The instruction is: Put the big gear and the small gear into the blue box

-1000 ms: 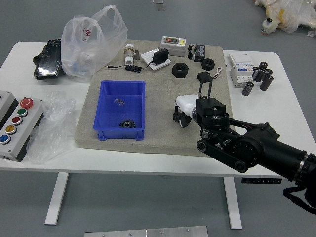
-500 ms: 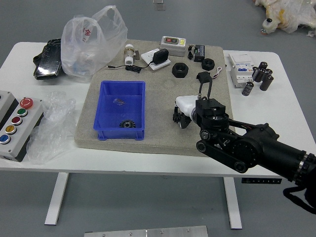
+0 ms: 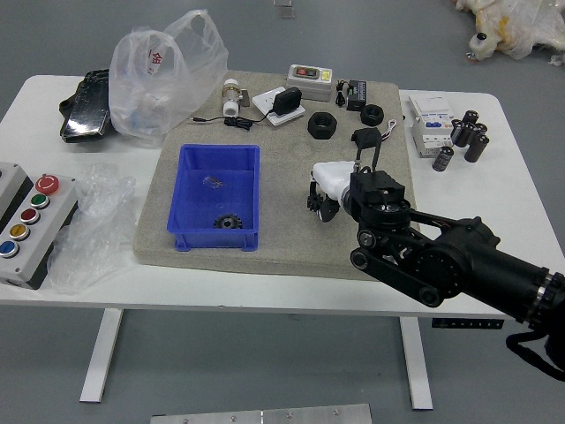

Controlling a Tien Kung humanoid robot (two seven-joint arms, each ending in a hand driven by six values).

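My right hand (image 3: 334, 179), with a white back, is low over the right part of the grey mat, to the right of the blue box (image 3: 181, 208). Whether it holds anything cannot be made out. A dark toothed gear (image 3: 228, 222) lies inside the box near its front wall; its size class is unclear. A small thin grey item (image 3: 213, 182) shows farther back on the box floor. No second gear can be made out. My left arm is out of view.
Two black rings (image 3: 322, 125) (image 3: 372, 116) lie behind the hand. Along the mat's back are a black adapter (image 3: 287, 101), a white device (image 3: 310, 82) and a white-brown cylinder (image 3: 231, 97). A plastic bag (image 3: 168, 75) stands back left, a button panel (image 3: 35, 225) at left, dark cylinders (image 3: 475, 147) at right.
My right hand has risen or shifted slightly toward the table's back. The box and the gear in it are unmoved.
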